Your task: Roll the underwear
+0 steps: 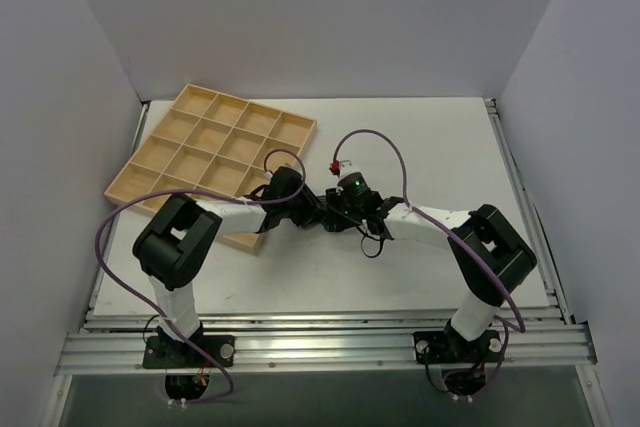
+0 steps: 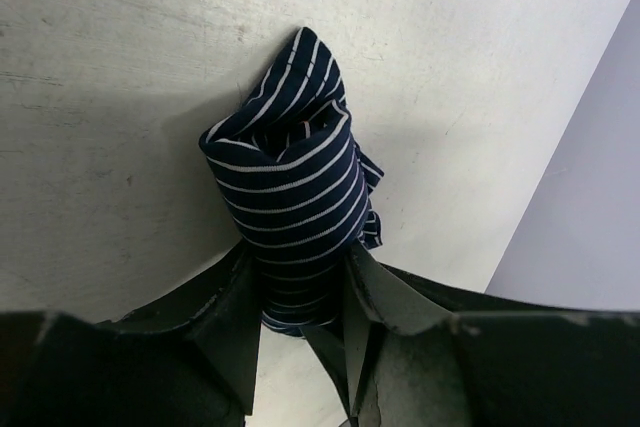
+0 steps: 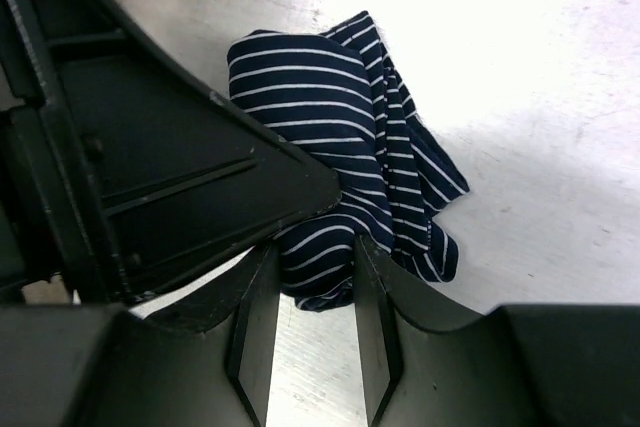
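Observation:
The underwear [image 2: 290, 187] is a tight roll of navy cloth with thin white stripes, lying on the white table. My left gripper [image 2: 300, 259] is shut on the near end of the roll. From the other side, my right gripper [image 3: 315, 252] is shut on the roll's lower end [image 3: 320, 247], with a loose flap of cloth spilling to the right. The left gripper's black finger [image 3: 190, 167] crosses the right wrist view against the cloth. In the top view both grippers [image 1: 310, 212] [image 1: 342, 215] meet at mid-table and hide the garment.
A tan wooden tray [image 1: 146, 139] with a grid of cells lies at the back left, its near corner close to the left arm's wrist. Purple cables loop over both arms. White walls enclose the table on three sides.

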Available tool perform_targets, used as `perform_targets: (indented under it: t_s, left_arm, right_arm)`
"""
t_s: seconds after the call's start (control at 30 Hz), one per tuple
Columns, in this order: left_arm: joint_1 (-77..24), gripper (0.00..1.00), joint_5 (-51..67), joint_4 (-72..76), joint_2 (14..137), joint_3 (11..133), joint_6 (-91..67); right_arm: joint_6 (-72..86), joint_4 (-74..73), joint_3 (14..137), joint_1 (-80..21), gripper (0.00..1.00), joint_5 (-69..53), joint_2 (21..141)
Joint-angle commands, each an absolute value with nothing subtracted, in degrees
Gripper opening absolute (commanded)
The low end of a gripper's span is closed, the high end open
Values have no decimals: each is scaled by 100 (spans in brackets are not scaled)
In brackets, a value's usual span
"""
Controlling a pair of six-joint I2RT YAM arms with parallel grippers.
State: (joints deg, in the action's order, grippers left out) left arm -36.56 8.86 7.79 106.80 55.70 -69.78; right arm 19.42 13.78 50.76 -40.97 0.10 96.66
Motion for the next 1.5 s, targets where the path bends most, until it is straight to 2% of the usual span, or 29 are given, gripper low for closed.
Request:
perform_targets:
  t_s: [0.0, 0.33, 0.6, 0.8, 0.97, 1.1, 1.47]
  left_arm:
    - [-3753, 35, 1467, 386, 10433, 5344, -6829]
    - [-3639, 48, 1608, 387, 10477, 5441, -6688]
    - [-3621, 58, 1784, 729, 10450, 5326, -6688]
    - [-3621, 61, 1916, 1080, 10468, 5168, -6837]
    - [-3612, 63, 1969, 1282, 10494, 5107, -6899]
    - [-3560, 63, 2135, 1749, 10591, 4948, -7110]
    - [-3542, 70, 2180, 1679, 10608, 4940, -7022]
  right_arm:
    - [2470, 1353, 4711, -3657, 16, -552, 10195]
    - [2707, 1661, 4597, -3340, 12, -1449, 10599]
    - [2716, 1775, 4412, -3173, 11, -1652, 10687]
    - [2707, 1793, 4316, -3147, 12, -1740, 10705]
    - [2663, 1828, 4245, -3155, 17, -1802, 10626]
    - [2654, 1872, 4219, -3120, 14, -1968, 10661]
    - [2769, 2013, 4069, -2681, 9, -2785, 10810]
